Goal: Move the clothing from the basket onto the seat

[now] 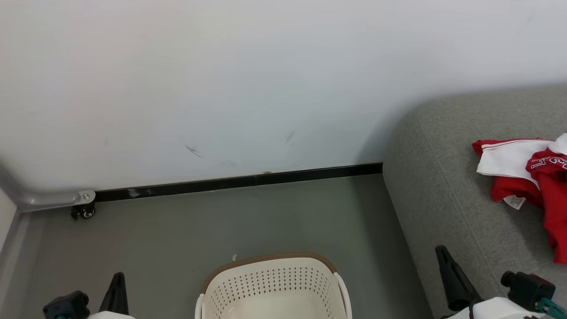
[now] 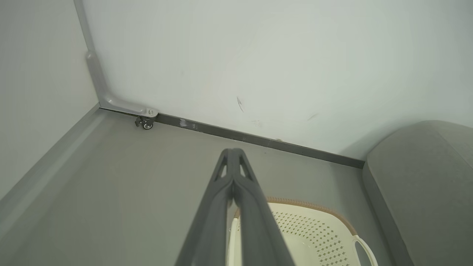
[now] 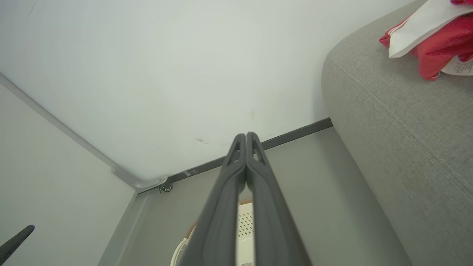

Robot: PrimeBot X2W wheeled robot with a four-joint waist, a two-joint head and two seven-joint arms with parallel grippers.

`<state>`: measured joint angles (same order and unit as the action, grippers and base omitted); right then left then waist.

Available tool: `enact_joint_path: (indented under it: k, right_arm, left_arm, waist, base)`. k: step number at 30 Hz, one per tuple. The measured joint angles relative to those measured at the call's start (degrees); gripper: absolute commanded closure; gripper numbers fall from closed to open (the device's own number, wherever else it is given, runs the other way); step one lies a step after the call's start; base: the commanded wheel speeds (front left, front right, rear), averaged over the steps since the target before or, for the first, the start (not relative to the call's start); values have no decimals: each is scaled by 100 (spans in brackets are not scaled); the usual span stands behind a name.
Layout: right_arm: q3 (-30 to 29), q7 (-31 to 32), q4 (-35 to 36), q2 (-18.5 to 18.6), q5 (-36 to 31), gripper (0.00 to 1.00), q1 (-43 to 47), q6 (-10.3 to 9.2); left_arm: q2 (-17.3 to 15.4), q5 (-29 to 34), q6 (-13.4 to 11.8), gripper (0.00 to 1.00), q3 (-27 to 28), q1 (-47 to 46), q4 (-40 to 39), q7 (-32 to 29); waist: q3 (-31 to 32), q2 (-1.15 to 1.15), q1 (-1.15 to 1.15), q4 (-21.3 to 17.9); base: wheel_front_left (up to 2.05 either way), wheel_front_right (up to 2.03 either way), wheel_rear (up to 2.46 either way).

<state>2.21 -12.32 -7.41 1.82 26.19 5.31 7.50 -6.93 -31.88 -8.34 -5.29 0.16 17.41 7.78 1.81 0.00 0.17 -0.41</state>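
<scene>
1. The white wall [image 1: 266,66] is rising ahead of me, carrying a few dark scuffs, with a black skirting strip [image 1: 239,180] running along its foot.
2. The grey floor [image 1: 274,217] is stretching from that strip toward me.
3. The grey fabric sofa seat [image 1: 443,190] is standing on my right, its rounded corner reaching close to the wall.
4. The cream laundry basket [image 1: 270,283] is sitting on the floor directly before me, between my arms and near the seat's edge. Its brown rim band is facing the wall, and its perforated side and pale bottom are showing.
5. The clothing [image 1: 538,181] is lying crumpled on the seat, well apart from the basket. The first garment [image 1: 509,164], red with a white panel, thin white stripes and a white tag [image 1: 514,202], is lying nearer the seat's corner. The second garment [image 1: 553,199], red with black-and-white lettering, is overlapping it.
6. My left claw [image 2: 232,150] is hanging over the floor at the basket's left, its two dark fingers pressing together at the tips and gripping nothing.
7. My right claw [image 3: 245,135] is hovering by the seat's near edge, at the basket's right, likewise pinched fully closed and carrying nothing.
8. A small black caster wheel [image 1: 84,212] is sitting under a grey metal bracket [image 1: 53,199] at the wall's foot, far to my left.
</scene>
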Motion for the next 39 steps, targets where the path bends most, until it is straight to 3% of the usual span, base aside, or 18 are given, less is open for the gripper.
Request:
enact_joint_path:
  k: [13,20,25,39]
  right_arm:
    - [-101,246,-70,68,1182,100,-68,0]
    - [-129,402,-123,114,1831,100,-114,0]
    - [-149,483,-210,164,2384,100,-144,-1]
    - [-194,710,-371,247,3671,100,-375,-1]
  left_arm:
    - [92,-971,255,100,201,-78,-7,-287]
    - [127,-1538,398,100,299,-81,-25,-426]
    - [163,-1982,506,100,371,-85,-35,-523]
    - [258,-3054,784,100,548,-180,-40,-779]
  waist:
    - [25,0,66,14]
    - [39,0,82,18]
    - [34,0,78,21]
    - [-49,0,10,28]
  base:
    - [0,0,0]
    - [0,0,0]
    - [0,0,0]
    - [0,0,0]
